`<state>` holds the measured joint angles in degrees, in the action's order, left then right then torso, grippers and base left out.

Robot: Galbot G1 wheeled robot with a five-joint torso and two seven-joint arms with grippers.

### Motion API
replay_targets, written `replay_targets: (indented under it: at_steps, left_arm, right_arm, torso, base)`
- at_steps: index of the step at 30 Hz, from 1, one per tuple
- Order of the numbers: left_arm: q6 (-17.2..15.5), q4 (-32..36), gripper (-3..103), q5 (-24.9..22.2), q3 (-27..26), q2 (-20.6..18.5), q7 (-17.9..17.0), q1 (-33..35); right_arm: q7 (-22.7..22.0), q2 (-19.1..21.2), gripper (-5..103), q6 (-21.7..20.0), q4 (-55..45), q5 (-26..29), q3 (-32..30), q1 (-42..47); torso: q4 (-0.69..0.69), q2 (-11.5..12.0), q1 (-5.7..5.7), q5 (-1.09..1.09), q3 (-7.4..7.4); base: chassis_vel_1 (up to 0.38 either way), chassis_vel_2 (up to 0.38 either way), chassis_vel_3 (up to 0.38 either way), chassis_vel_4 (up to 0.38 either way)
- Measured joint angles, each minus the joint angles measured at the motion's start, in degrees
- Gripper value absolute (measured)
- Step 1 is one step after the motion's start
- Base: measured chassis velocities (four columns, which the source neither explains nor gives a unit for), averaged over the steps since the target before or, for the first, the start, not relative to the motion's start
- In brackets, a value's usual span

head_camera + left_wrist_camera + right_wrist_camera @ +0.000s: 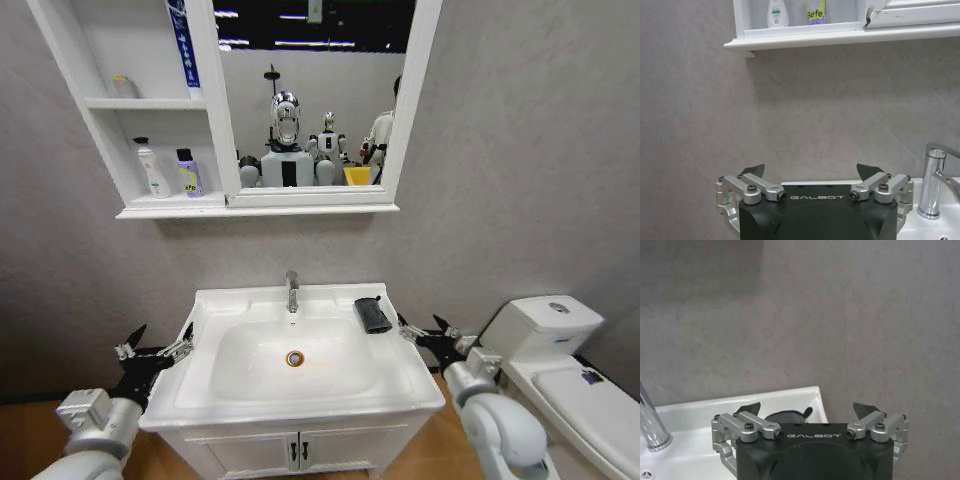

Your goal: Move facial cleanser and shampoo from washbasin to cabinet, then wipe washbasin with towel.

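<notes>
The left gripper (158, 343) hangs at the lower left of the head view, just beside the washbasin's (230, 305) left edge, its fingers spread wide and holding nothing. The right gripper (427, 331) sits at the lower right, off the basin's right edge, its fingers likewise spread and empty. Just inward of it, the dark folded towel (372, 314) lies on the basin's back right corner, right of the chrome faucet (292, 290). Above, in the upper left, the cabinet's (160, 208) bottom shelf holds a white pump bottle (152, 168) and a yellow-green bottle with a black cap (188, 172), side by side, left of the mirror (310, 90).
</notes>
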<state>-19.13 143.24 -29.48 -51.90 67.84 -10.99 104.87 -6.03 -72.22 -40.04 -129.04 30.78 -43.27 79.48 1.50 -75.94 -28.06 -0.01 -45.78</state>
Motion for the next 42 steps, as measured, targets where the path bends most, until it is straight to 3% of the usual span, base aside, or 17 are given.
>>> replay_targets:
  at_steps: [5, 8, 10, 11, 15, 24, 29, 42]
  left_arm:
    - [0.0, -0.01, 100, -0.01, 0.0, 0.0, 0.0, 0.0]
    - [0.0, 0.0, 100, -0.01, 0.0, 0.0, -0.01, 0.0]
    - [-0.01, -0.01, 100, -0.01, 0.0, 0.0, 0.01, 0.0]
    - [-0.01, -0.01, 100, -0.01, 0.0, 0.0, 0.01, 0.0]
    - [-0.01, -0.01, 100, -0.01, 0.0, 0.0, 0.0, 0.0]
    - [0.0, -0.01, 100, 0.0, 0.0, 0.0, 0.0, 0.0]
    - [0.0, -0.01, 100, 0.0, 0.0, 0.0, 0.0, 0.0]
    - [0.0, -0.01, 100, 0.0, 0.0, 0.0, 0.0, 0.0]
  right_arm:
    - [-4.36, 7.44, 100, -2.61, 5.76, 1.72, 4.12, -5.86]
    - [-4.48, 8.73, 100, -2.61, 7.07, 1.72, 4.95, -6.86]
    - [-4.33, 12.7, 100, -2.61, 11.76, 3.14, 7.6, -11.1]
    - [-4.33, 12.7, 100, -2.61, 11.76, 3.14, 7.6, -11.1]
    - [-3.08, 15.45, 100, -2.51, 17.99, 9.03, 11.81, -17.79]
    - [-3.37, 14.5, 100, -2.33, 22.66, 11.01, 17.92, -22.85]
    - [-4.75, 12.37, 100, -2.24, 25.29, 8.33, 21.54, -24.31]
    - [-5.63, 10.98, 100, -2.16, 28.56, 6.16, 22.66, -24.72]
  torso:
    - [0.0, 0.0, 0.0, -0.01, 0.0]
    - [0.0, 0.0, 0.0, 0.01, 0.0]
    - [0.01, 0.01, 0.0, -0.01, 0.0]
    - [0.01, 0.01, 0.0, -0.01, 0.0]
    - [0.0, 0.0, 0.0, -0.01, 0.0]
    - [0.01, 0.01, 0.0, -0.01, 0.0]
    - [0.0, 0.01, 0.0, -0.01, 0.0]
    - [0.0, 0.0, 0.01, -0.01, 0.0]
  base:
    - [0.0, 0.0, 0.0, 0.0]
    - [0.0, 0.0, 0.0, 0.0]
    - [0.0, 0.0, 0.0, 0.0]
    - [0.0, 0.0, 0.0, 0.0]
    - [0.0, 0.0, 0.0, 0.0]
    - [0.0, 0.0, 0.0, 0.0]
    - [0.0, 0.0, 0.0, 0.0]
    - [0.0, 0.0, 0.0, 0.0]
